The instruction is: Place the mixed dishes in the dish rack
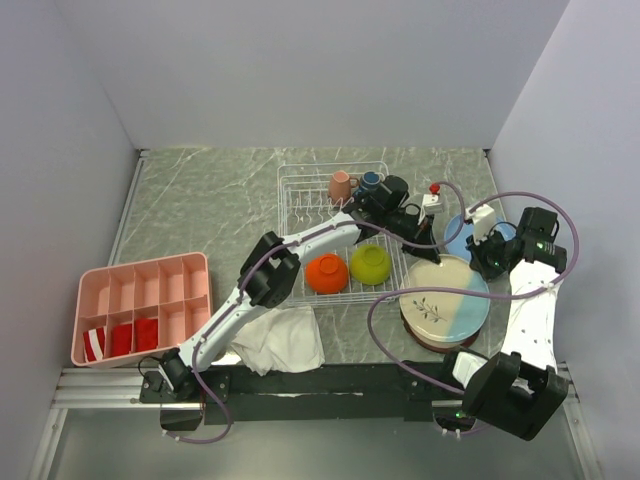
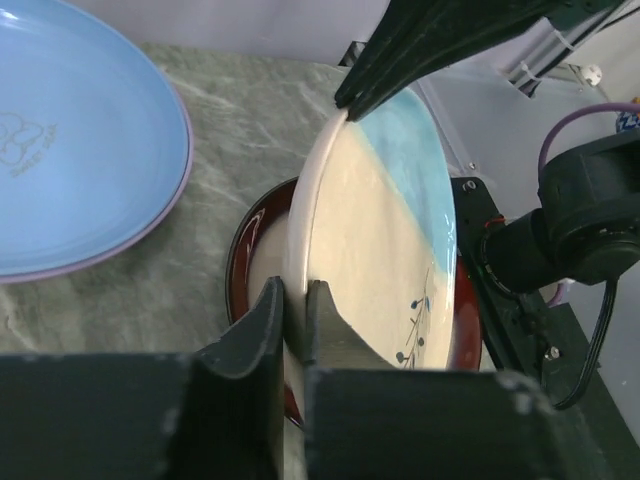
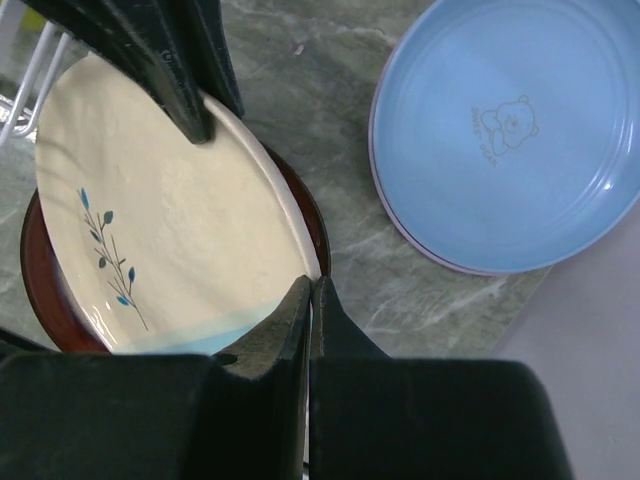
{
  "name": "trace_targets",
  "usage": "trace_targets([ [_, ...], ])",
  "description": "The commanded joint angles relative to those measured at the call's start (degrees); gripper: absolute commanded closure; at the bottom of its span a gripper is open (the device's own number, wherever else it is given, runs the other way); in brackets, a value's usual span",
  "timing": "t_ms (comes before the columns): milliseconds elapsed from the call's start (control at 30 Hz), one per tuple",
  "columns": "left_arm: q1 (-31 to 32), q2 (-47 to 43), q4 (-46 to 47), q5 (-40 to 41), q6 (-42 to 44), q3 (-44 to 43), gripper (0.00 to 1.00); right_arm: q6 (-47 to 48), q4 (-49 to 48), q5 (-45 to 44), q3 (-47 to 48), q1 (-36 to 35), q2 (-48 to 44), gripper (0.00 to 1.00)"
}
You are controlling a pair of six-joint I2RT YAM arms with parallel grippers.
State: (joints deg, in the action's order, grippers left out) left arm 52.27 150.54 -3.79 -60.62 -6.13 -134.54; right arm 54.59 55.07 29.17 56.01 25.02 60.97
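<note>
Soft, even light, faint shadows; left claw [image 2: 294, 297] blurs close up.

The counter [image 1: 210, 210] has a grey-green marbled surface with pale veining and fills the centre of the top view. Three plain, matt, pale panels enclose it: a back wall [image 1: 320, 70] across the upper frame, and a left wall [image 1: 50, 150] and a right wall [image 1: 590, 110] at the side edges. An aluminium rail [image 1: 100, 388] runs along the counter's lower edge. Lighting is even and diffuse; shadows are soft.
</note>
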Motion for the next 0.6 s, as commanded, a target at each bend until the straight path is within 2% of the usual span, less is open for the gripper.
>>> trace_targets([
  [0, 1.25, -0.95, 5.09, -1.52, -2.31, -1.25, 0.99, -0.88, -1.90, 3.18, 2.70, -0.32, -1.47, 0.93],
  [67, 1.25, -1.30, 5.90, -0.82, -2.31, -1.43, 0.99, -2.11, -1.98, 1.16, 2.79, -0.23, -1.21, 0.73],
  [100, 1.25, -1.48, 6.08, -0.64, -2.31, -1.43, 0.99, -2.29, -1.72, 0.72, 2.88, -0.14, -0.94, 0.57],
  [167, 1.25, -2.00, 6.78, -0.29, -2.39, -0.82, 0.99, -0.55, 0.91, 1.50, 2.97, -0.14, -0.59, 0.48],
  [300, 1.25, -3.67, 8.36, 0.50, -2.13, 1.29, 0.99, 2.71, 6.27, 3.79, 3.75, 0.12, 1.77, 0.42],
  [400, 1.25, -4.72, 9.59, 1.11, -2.04, 2.70, 0.99, 1.23, 5.23, 3.09, 4.46, 0.47, 4.06, 0.38],
  [567, 0.99, -6.66, 13.89, 2.00, -4.06, 6.30, 0.99, 3.68, 10.14, 3.79, 7.18, 1.26, 11.96, 0.38],
])
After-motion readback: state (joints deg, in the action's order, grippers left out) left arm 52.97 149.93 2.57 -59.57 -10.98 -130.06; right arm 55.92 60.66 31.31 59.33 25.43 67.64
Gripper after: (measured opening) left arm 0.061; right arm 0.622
